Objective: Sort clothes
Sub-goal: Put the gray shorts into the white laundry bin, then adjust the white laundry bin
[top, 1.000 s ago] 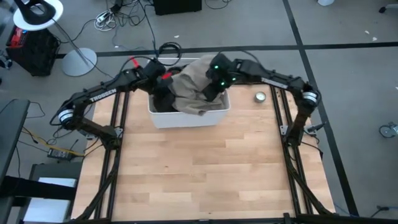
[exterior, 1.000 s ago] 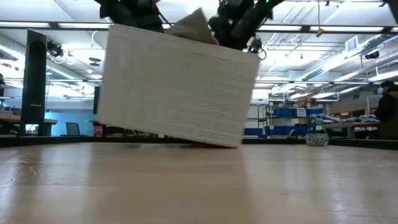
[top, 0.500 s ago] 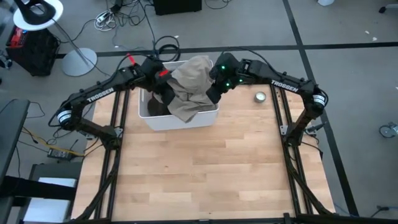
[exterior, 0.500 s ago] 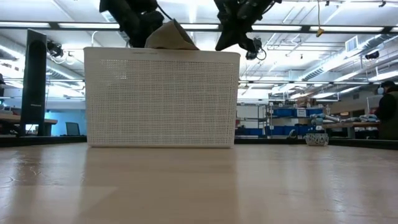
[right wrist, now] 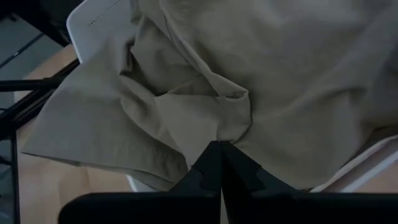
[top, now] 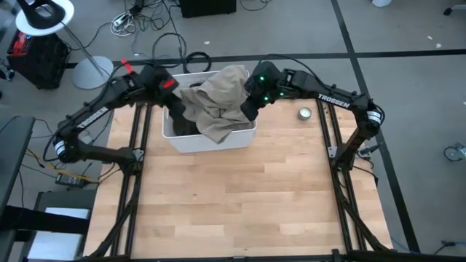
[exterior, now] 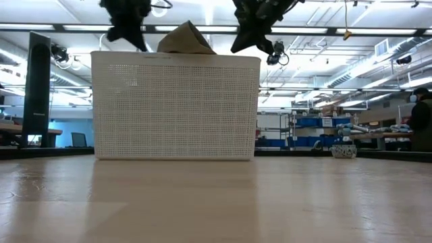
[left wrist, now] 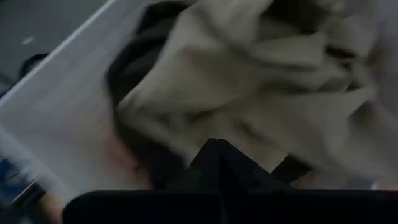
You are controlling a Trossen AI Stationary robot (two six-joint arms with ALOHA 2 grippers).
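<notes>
Reading the lettering: you can make out "TROSSEN" in white on the right arm's link in the high view; the print on the left arm reads the same.
Beige garment (top: 218,105): soft, crumpled woven cloth, heaped in the bin and spilling over its front rim; in the low view its peak (exterior: 185,39) pokes above the rim.
Black garment (top: 188,120): dark fabric lying under the beige one, at the 9 o'clock side of the bin interior.
Bin (top: 191,138): white rectangular plastic, walls perforated in a fine grid, standing flat toward 12 o'clock on the bench.
Right hand (top: 247,110): at the bin's 3 o'clock edge; your wrist view shows its fingers pressed together, tips above a fold of the beige cloth (right wrist: 205,118).
Left hand (top: 173,109): at the bin's 9 o'clock edge; fingers meet in a point over the clothes, nothing visibly between them.
Bench (top: 240,204): pale wood planks, black frame.
Small round object (top: 304,113): on the bench at 3 o'clock of the bin, well apart.
Room: grey floor with cables; shelving and ceiling strip lights behind.
</notes>
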